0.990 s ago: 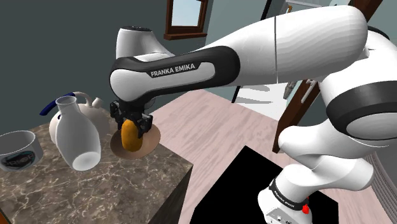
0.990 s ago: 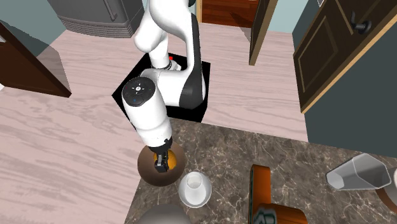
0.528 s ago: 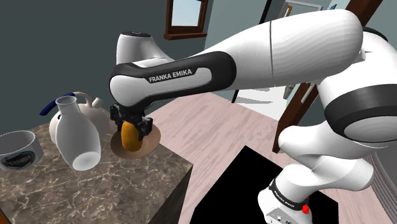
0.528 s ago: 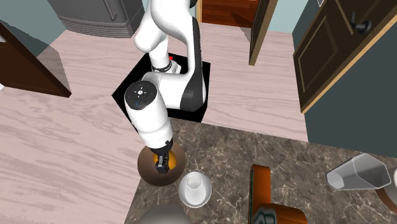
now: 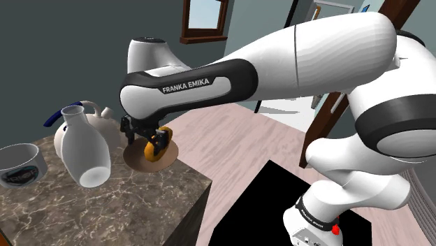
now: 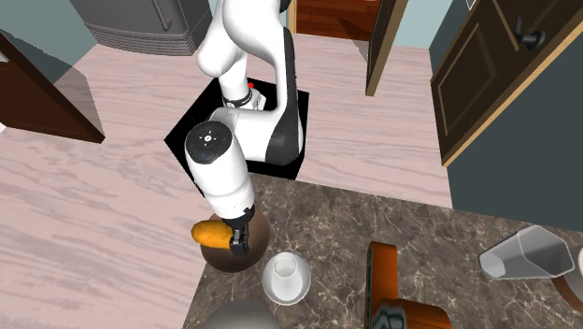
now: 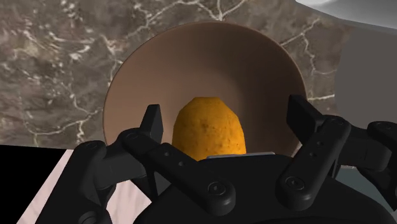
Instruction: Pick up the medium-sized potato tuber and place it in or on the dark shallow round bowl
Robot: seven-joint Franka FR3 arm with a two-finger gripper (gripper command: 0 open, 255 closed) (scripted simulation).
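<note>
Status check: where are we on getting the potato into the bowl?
Done: the potato has reached the brown bowl. In hand: the gripper is open and clear of the potato, which lies on its side near the rim. Left: confirm it settles inside, then withdraw.

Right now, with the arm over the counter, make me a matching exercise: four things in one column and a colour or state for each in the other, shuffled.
Things:
1. potato
2. bowl
3. gripper
4. tall jug

Colour or state:
a. white
b. open, fingers apart
c. orange
d. brown

Pairs: 1-c, 2-d, 3-b, 4-a
</note>
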